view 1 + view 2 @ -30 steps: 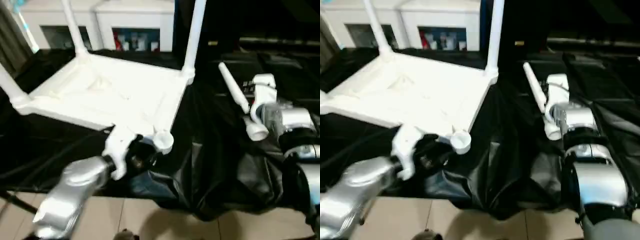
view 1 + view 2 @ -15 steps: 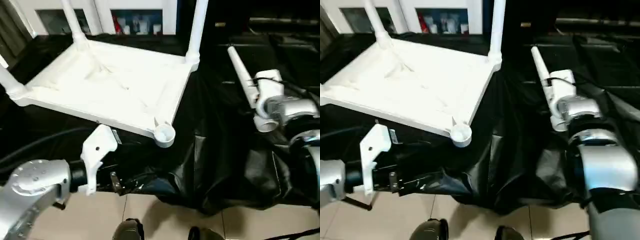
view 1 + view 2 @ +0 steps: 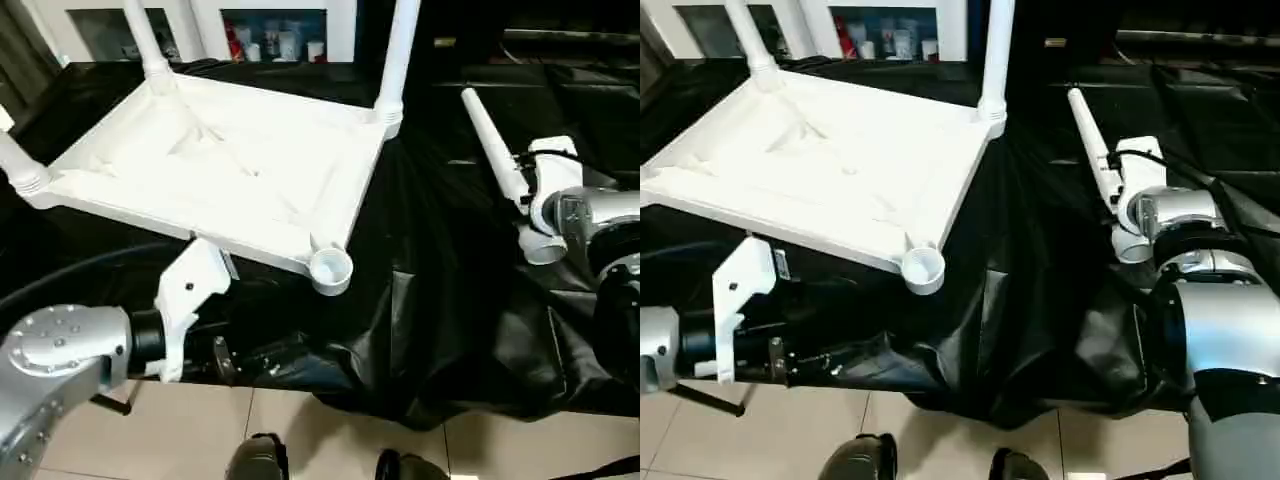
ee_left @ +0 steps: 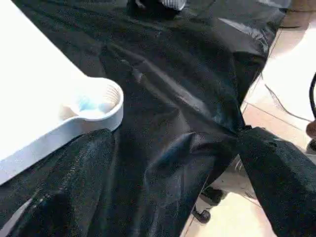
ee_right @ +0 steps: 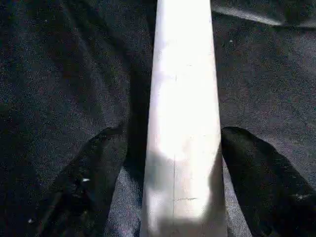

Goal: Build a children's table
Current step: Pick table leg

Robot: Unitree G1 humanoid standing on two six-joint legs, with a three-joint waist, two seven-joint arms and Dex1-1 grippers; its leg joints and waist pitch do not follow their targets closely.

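The large white plastic rectangular table top (image 3: 225, 170) lies upside down on the bench, which is draped in crinkled black plastic sheeting (image 3: 440, 320), and three long white tapered tube legs (image 3: 398, 52) stand upright in its corner sockets. The near round corner socket (image 3: 330, 270) is empty and sits at the bench's front edge, above the beige tiled floor (image 3: 300, 440). A second ago the left gripper (image 4: 173, 177) was up against that socket, its white wrist bracket (image 3: 185, 305) just beside it; half a second ago it had drawn back and down toward the bench edge, and now it hangs there much the same, low and to the left of the socket, apart from it. In the left wrist view its black fingers (image 4: 281, 182) are spread wide with nothing between them, and the socket shows beyond them. The right gripper (image 5: 180, 158) keeps hold of the fourth white tube leg (image 3: 495, 155), its fingers (image 5: 256, 177) closed against both sides of the tube. That leg slants over the sheeting to the right of the table top, narrow end pointing away, wide open end (image 3: 543, 245) nearest the robot. It has shifted slightly further right since a second ago.
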